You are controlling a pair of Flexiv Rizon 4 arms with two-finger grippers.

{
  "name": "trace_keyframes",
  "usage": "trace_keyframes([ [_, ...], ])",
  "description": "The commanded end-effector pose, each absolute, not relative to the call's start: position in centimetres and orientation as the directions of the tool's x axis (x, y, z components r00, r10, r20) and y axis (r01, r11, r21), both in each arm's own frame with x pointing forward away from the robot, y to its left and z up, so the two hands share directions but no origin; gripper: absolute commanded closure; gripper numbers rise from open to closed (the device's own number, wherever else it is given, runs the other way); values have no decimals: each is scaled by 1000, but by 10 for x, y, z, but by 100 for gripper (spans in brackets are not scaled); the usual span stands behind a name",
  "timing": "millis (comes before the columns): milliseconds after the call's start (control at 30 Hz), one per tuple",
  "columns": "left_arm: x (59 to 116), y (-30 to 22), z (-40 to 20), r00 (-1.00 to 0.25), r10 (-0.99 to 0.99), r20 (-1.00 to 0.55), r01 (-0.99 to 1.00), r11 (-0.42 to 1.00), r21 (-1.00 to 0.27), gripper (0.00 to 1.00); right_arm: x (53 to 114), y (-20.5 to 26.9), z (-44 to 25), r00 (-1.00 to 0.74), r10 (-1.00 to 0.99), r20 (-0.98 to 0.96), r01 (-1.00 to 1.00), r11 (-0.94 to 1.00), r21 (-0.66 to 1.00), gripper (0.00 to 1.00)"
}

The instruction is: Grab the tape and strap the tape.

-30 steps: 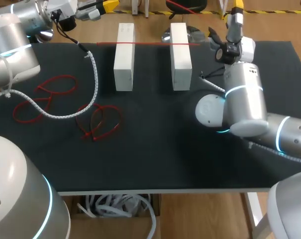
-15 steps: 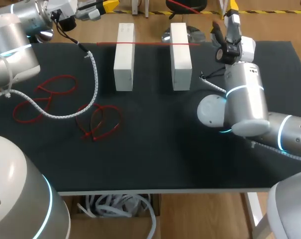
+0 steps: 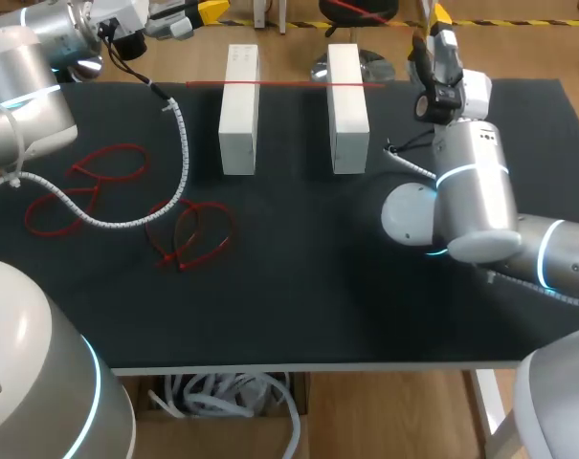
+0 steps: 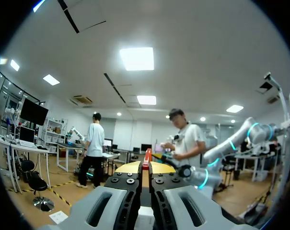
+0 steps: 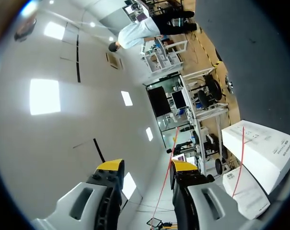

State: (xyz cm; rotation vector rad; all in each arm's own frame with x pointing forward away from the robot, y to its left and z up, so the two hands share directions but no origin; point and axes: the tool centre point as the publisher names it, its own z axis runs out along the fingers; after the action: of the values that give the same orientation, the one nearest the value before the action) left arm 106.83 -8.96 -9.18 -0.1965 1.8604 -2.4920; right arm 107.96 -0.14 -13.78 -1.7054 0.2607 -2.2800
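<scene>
Closing the part-open, empty right claw (image 5: 147,168); pinching a red sliver (image 4: 146,156) in the left claw (image 4: 145,168). Expecting the thin red plastic strap (image 3: 289,83) light, floppy, slick; grabbing near its right end.

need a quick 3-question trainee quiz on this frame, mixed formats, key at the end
1. True or false: the red tape lies flat on the table, clear of the white blocks.
2. The right gripper has its jaws: A) open, B) shut on a white block, C) shut with nothing between them.
3. How many white blocks stand on the table?

Key: 1 false, the tape spans the tops of the blocks near their middles; 2 A; 3 two.
</scene>
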Motion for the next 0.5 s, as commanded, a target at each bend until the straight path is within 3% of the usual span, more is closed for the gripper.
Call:
trace_keyframes([
  [33,1067,-90,-92,-991,-100,85,-53,-288,-956,100,1081,-1,-138,-262,-320,910,116,-947,-300,64],
  [233,1067,-90,-92,-991,-100,85,-53,-288,-956,100,1080,1,-139,-255,-305,918,117,-952,-284,75],
  [367,1067,-90,-92,-991,-100,85,-53,-288,-956,100,1080,3,-138,-252,-299,920,118,-954,-277,100],
  [500,1067,-90,-92,-991,-100,85,-53,-288,-956,100,1081,5,-139,-251,-293,923,118,-955,-271,100],
])
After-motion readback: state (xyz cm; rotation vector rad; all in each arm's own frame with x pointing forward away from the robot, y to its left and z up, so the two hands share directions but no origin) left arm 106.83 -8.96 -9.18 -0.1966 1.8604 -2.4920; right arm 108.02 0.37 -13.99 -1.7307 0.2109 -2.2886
